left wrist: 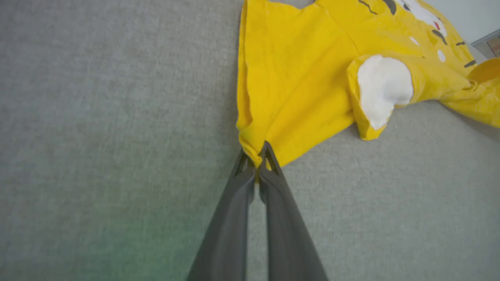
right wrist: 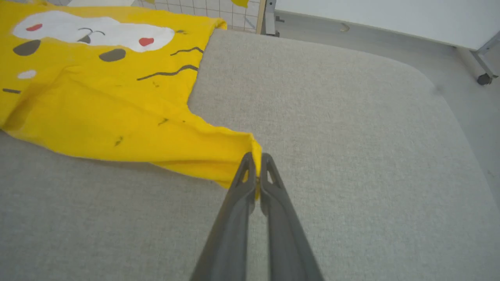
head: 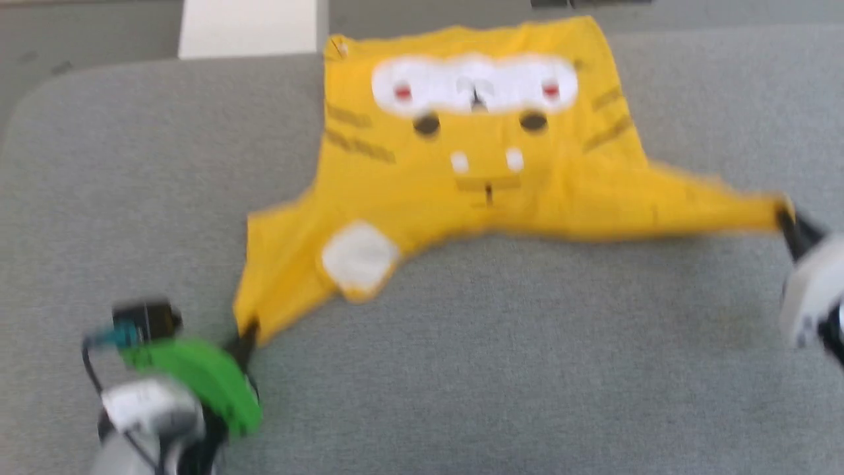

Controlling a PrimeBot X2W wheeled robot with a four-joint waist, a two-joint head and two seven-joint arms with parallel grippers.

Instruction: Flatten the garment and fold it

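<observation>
Grey cushion (head: 494,369) bears the shirt (head: 475,178), pinched by left gripper (head: 249,331) lower left and right gripper (head: 788,216) mid-right; half-spread, folding not begun.

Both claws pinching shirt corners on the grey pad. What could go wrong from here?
1. The left claw and right claw each grip only a thin tip of the garment; a harder pull might slip it free.
2. The white-patched flap lies bunched near the left claw and could get creased in.
3. The far hem sits at the far edge of the grey pad and may slide off.
</observation>
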